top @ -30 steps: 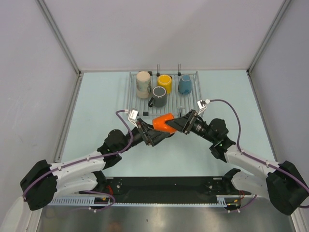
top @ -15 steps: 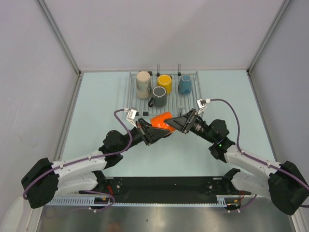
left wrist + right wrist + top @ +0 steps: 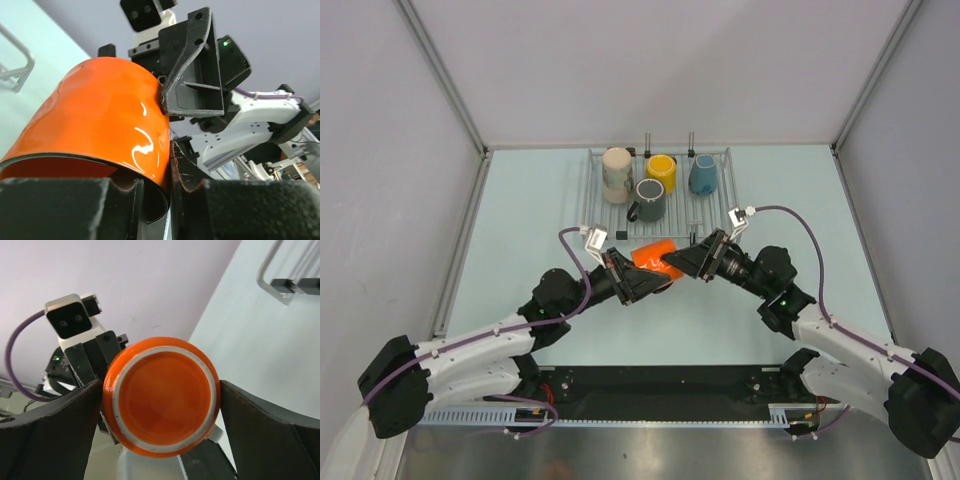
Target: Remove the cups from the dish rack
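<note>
Orange cup [image 3: 654, 254] lies sideways between arms: left end effector [image 3: 644, 281] clamps its rim, right end effector [image 3: 679, 262] spread around its base.

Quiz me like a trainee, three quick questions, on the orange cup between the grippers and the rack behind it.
1. How many cups stand in the dish rack?
2. True or false: the left gripper pinches the wall of the orange cup at its rim, with one finger inside the cup.
3. In the right wrist view, which part of the orange cup faces the camera? A) its base B) its opening C) its handle

Key:
1. Four: the cream cup, yellow cup, blue cup and dark grey cup.
2. True.
3. A.
</note>
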Robot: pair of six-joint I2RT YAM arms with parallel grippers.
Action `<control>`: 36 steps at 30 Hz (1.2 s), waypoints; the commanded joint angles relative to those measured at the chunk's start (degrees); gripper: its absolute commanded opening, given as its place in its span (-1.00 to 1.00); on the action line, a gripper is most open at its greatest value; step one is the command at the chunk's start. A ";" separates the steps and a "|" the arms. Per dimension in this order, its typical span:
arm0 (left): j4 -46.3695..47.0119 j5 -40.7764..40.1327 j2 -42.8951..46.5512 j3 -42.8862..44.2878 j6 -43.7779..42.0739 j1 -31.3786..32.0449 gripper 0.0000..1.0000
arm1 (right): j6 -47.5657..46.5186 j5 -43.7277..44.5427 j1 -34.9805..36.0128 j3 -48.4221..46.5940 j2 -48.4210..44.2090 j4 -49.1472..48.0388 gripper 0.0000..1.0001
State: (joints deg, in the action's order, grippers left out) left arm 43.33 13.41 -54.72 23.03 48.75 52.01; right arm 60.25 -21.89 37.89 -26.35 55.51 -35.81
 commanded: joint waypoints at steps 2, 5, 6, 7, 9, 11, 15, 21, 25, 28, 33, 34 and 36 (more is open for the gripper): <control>-7.64 -5.15 4.44 2.11 -3.92 -0.33 -0.99 | -7.06 7.11 -5.19 -4.23 -5.40 10.29 1.00; -13.17 -6.37 6.37 3.51 -5.76 -0.42 -0.99 | -8.48 9.31 -9.40 -6.78 -7.68 16.98 0.99; -14.92 -6.73 6.99 4.13 -6.64 -0.42 -0.99 | -9.26 9.58 -10.46 -7.22 -8.22 18.22 0.99; -17.81 -7.16 7.60 5.00 -7.44 -0.42 -0.99 | -9.53 9.59 -11.51 -8.10 -8.66 19.45 1.00; -20.90 -8.92 9.18 5.97 -9.11 -0.42 -0.99 | -11.02 9.49 -14.59 -9.15 -9.45 23.58 0.99; -28.45 -11.37 9.37 9.30 -11.30 -0.42 -0.99 | -12.78 11.59 -15.56 -11.44 -9.98 29.01 0.99; -50.28 -17.26 4.30 21.31 -14.99 -0.42 -0.99 | -17.18 16.70 -14.95 -15.31 -10.33 38.16 1.00; -73.98 -25.62 -9.07 33.83 -16.76 -0.42 -0.99 | -20.78 26.01 -11.01 -16.63 -10.95 44.68 0.99; -77.69 -26.59 -16.98 36.64 -15.71 -0.42 -0.99 | -21.40 30.06 -8.71 -17.42 -9.20 47.76 1.00; -82.43 -26.68 -23.66 41.30 -15.44 -0.42 -0.99 | -22.01 32.08 -7.83 -18.91 -7.17 51.36 0.99; -87.96 -25.63 -30.79 48.41 -17.02 -0.77 -0.99 | -22.72 32.96 -7.39 -18.65 -6.73 54.18 0.99; -88.94 -25.28 -31.76 49.47 -17.81 -0.94 -0.99 | -22.72 32.96 -7.48 -18.13 -6.81 54.18 0.99; -90.52 -23.43 -35.08 51.58 -18.78 -1.64 -0.99 | -22.54 33.14 -7.39 -17.60 -6.99 54.18 0.99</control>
State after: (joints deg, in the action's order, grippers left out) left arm -43.99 -10.63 -87.37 67.02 33.26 51.42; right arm 38.74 8.78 30.17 -42.98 49.10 17.23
